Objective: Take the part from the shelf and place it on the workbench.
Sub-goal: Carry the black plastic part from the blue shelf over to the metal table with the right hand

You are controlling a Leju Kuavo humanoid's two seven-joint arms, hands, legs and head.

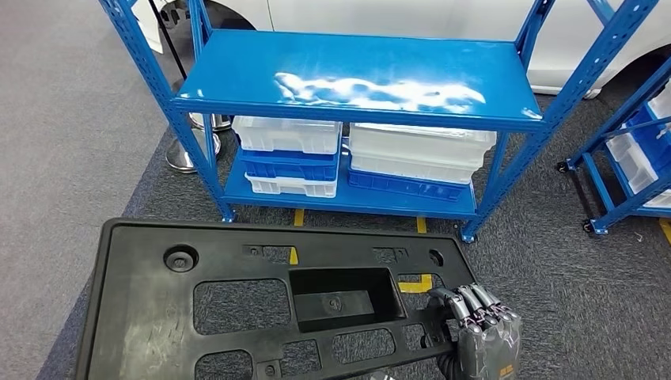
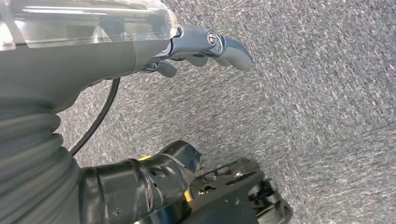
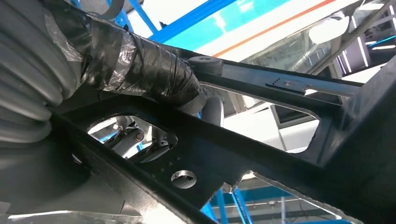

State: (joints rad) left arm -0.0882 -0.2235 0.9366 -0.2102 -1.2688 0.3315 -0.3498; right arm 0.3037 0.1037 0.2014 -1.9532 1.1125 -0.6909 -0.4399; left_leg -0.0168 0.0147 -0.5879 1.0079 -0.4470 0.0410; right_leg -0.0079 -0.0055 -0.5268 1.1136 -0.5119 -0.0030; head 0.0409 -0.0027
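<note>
Black part held low in frame, shelf behind it

Filling the lower half of the head view, the black part (image 1: 261, 309), a flat plastic panel with cut-out windows and a sunken rectangular pocket at its middle, sat off the shelf and closest to the camera. At the lower right of that view the right hand (image 1: 479, 328) came up from the bottom edge, its fingers (image 1: 467, 305) pressed side by side and hooked over the panel's right-hand border. In the right wrist view the panel's underside (image 3: 261, 154) crossed the frame as dark ribs, with the taped thumb (image 3: 149, 74) lying against one rib and silver-grey fingers (image 3: 140, 137) seen through an opening, so the hand gripped the part from both faces.

In the left wrist view the left hand (image 2: 196, 46) hung over grey carpet (image 2: 317, 116), its fingers loosely curled with gaps between them and nothing in them.

Behind the part, across the upper half of the head view, stood the blue shelf (image 1: 356, 71), its top deck bare and glossy. On its lower deck lay stacked white and blue bins (image 1: 289, 154) at the left and a second stack (image 1: 419, 158) at the right.
</note>
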